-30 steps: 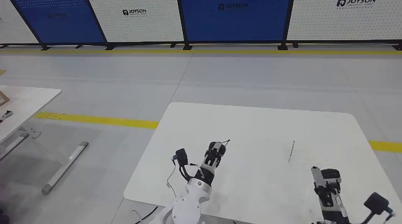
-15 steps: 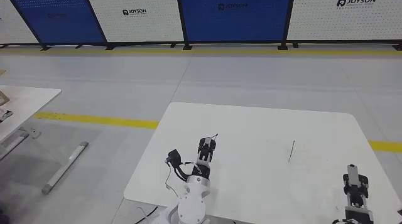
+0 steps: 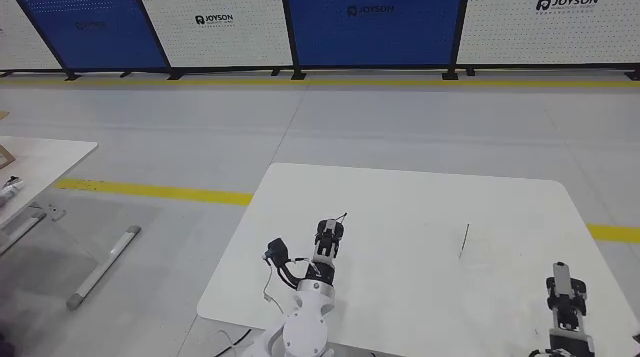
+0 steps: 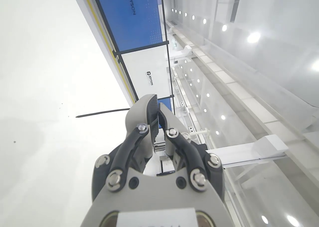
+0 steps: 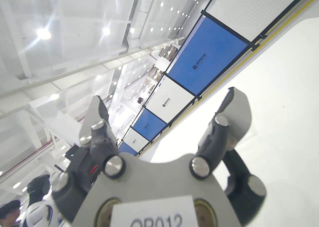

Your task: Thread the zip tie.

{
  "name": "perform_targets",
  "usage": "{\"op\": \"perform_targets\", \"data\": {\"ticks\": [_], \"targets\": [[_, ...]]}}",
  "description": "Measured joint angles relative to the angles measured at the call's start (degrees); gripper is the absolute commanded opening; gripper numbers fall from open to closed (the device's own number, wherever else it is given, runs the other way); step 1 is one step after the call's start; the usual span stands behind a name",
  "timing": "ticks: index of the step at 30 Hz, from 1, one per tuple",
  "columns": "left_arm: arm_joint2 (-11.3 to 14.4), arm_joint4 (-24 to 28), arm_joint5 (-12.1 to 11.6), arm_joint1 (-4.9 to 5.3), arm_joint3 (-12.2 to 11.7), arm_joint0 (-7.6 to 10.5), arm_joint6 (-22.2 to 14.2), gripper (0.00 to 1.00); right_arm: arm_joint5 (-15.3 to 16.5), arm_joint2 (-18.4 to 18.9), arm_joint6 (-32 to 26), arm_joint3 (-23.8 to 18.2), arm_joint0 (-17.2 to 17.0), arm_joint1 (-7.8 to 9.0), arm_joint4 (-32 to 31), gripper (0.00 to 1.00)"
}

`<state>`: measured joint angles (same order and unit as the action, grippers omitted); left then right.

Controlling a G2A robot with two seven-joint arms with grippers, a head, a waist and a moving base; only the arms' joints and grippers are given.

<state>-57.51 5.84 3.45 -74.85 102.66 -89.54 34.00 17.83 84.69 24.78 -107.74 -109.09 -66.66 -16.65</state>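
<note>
A thin, straight black zip tie [image 3: 464, 240], pointed at its near end, is being shown lying flat on the white table [image 3: 420, 197], apart from both grippers. The left gripper [image 4: 158, 111] is being held almost closed, with a second thin black zip tie between its pads. The right gripper [image 5: 164, 96] is being held wide apart and empty.

Open tabletop [image 3: 400, 197] rings the loose zip tie [image 3: 464, 241], with only 2 obstacles: the left gripper [image 3: 328, 229] (pinching a second zip tie [image 4: 102, 113]) well to its left, and the right gripper [image 3: 561, 277] to its right, toward the robot.
</note>
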Motion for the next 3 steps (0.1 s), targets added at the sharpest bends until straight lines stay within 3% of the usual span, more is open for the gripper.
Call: {"op": "perform_targets", "data": {"ticks": [3], "targets": [[0.00,0.00,0.00,0.00,0.00,0.00,0.00,0.00,0.00,0.00,0.00,0.00,0.00,0.00,0.00,1.00]]}}
